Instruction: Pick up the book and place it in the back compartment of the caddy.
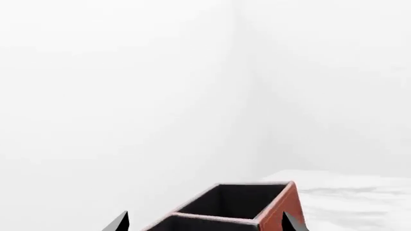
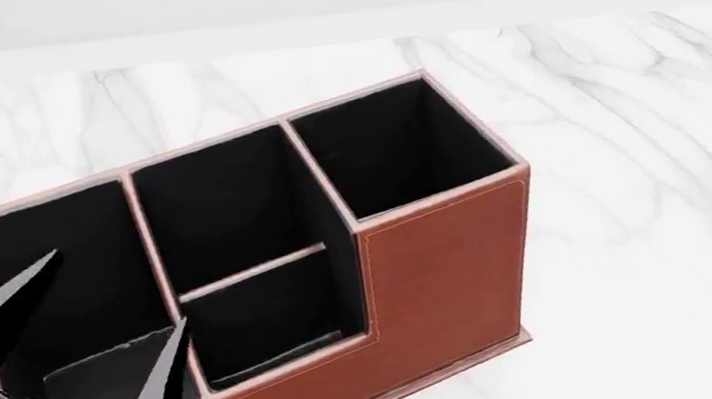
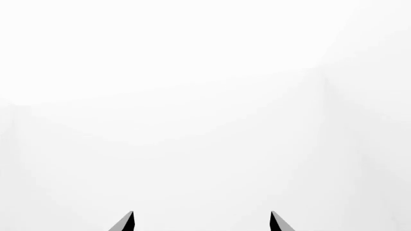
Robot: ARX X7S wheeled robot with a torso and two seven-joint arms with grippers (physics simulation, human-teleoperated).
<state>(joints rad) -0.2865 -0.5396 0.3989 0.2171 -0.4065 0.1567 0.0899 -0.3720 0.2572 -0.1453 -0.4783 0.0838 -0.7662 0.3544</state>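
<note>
Left gripper [image 2: 106, 298] hangs over the caddy [image 2: 445, 270], jaws apart w/ nothing between; right gripper [image 3: 201, 221] jaws also apart, facing blank white. Book not visible in any view, so location can't be told. Judged step: release/retreat or pre-pick; next move needs book located and back compartment [image 2: 269, 315] checked.

Bright, even, diffuse light; renders are sharp, with no blur or edge distortion. Wrist views wash out to near white. The caddy [image 2: 445, 270] casts barely any shadow on the table [image 2: 655, 226].
</note>
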